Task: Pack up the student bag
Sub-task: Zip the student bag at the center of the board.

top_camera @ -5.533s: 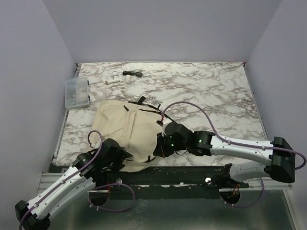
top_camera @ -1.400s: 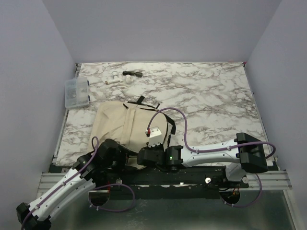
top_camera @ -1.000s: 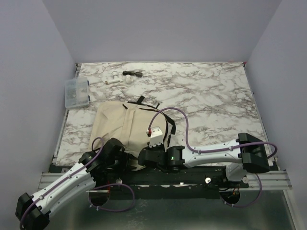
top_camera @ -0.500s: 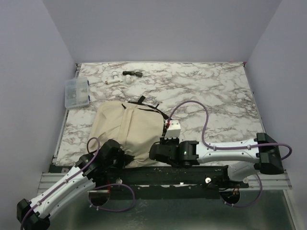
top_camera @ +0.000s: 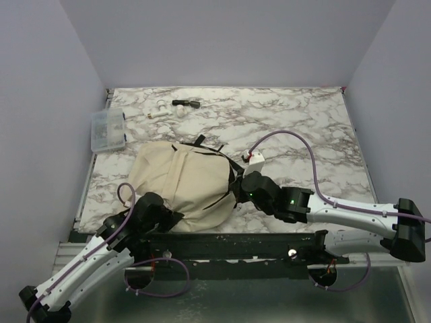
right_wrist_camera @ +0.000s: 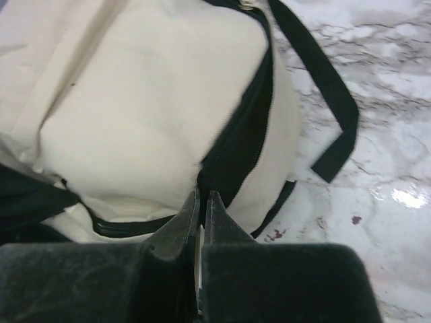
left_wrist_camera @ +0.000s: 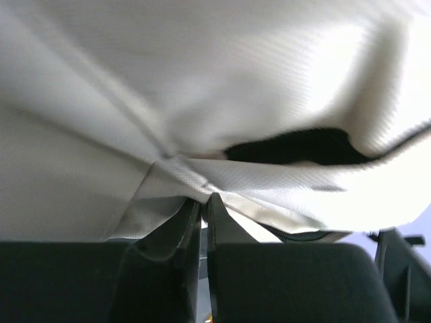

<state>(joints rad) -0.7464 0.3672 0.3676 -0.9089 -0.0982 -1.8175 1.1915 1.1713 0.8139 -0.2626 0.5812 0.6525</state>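
Note:
The student bag (top_camera: 178,187), beige canvas with black zippers and straps, lies bulging near the front left of the marble table. My left gripper (top_camera: 166,217) is at the bag's near edge, and in the left wrist view it (left_wrist_camera: 204,198) is shut on a fold of the beige fabric (left_wrist_camera: 168,175). A dark gap (left_wrist_camera: 296,145) shows in the bag above that fold. My right gripper (top_camera: 237,192) is at the bag's right side. In the right wrist view it (right_wrist_camera: 203,192) is shut, with its tips pinching the black zipper band (right_wrist_camera: 242,141).
A small clear plastic box (top_camera: 108,130) stands at the table's left edge. A black object (top_camera: 186,103) and small white pieces (top_camera: 160,111) lie at the back left. A loose black strap (right_wrist_camera: 330,101) trails right of the bag over bare marble (top_camera: 303,134).
The left gripper has shut on the bag's near edge. The right gripper has travelled rightward along the bag to its right side, and the bag now bulges higher.

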